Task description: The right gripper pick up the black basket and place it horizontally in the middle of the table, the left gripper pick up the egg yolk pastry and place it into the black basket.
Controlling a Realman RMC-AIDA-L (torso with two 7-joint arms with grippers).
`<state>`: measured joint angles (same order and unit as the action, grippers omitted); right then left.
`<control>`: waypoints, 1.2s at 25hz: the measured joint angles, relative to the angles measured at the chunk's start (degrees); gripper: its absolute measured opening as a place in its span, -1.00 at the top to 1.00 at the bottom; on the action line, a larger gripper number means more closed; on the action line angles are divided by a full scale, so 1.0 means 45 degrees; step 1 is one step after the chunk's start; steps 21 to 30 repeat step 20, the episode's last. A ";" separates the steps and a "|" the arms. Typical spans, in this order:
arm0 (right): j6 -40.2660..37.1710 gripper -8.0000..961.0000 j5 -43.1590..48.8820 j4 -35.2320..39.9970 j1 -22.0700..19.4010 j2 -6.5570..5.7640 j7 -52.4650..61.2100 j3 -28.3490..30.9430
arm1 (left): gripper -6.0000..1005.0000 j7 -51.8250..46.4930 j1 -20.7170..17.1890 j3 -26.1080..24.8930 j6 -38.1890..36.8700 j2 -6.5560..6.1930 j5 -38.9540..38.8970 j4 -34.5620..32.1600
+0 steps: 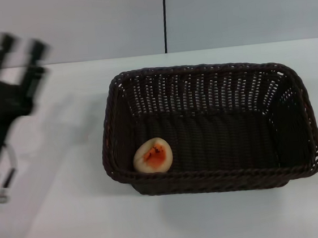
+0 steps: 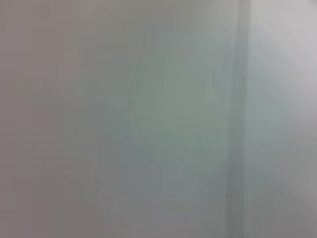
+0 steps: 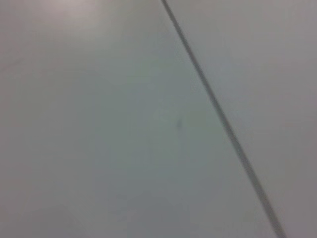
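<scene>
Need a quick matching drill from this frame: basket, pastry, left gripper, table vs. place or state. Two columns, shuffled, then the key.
1. dark woven wicker basket
2. round beige egg yolk pastry
3. black two-pronged left gripper
4. plain white table

A. raised at the robot's left, empty
B. bears the basket
C. lying long side across, mid-table
D. inside the basket's near left corner

Pairs: 1-C, 2-D, 3-A, 4-B

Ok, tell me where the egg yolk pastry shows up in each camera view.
Head view: the egg yolk pastry lies inside the black basket, in its near-left corner against the front wall.
Left wrist view: not in it; only a pale surface with a dark seam.
Right wrist view: not in it; only a pale surface with a dark seam.
Shared landmark: a dark seam across a pale surface appears in all three.
</scene>
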<state>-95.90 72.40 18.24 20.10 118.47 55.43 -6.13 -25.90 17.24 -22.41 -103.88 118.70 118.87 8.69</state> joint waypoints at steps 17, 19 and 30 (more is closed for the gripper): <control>-0.0025 -0.18 -0.0005 -0.1520 -0.0182 0.0081 -0.4152 0.3302 | -0.29 0.0858 -0.1434 -0.4558 -0.0057 -0.0026 0.0010 0.0027; -0.0022 -0.18 -0.0007 -0.1582 -0.0160 0.0080 -0.4155 0.3362 | -0.29 0.0832 -0.1438 -0.4566 -0.0066 -0.0029 0.0010 0.0029; -0.0022 -0.18 -0.0011 -0.1587 -0.0153 0.0078 -0.4158 0.3376 | -0.29 0.0821 -0.1432 -0.4575 -0.0070 -0.0030 0.0010 0.0033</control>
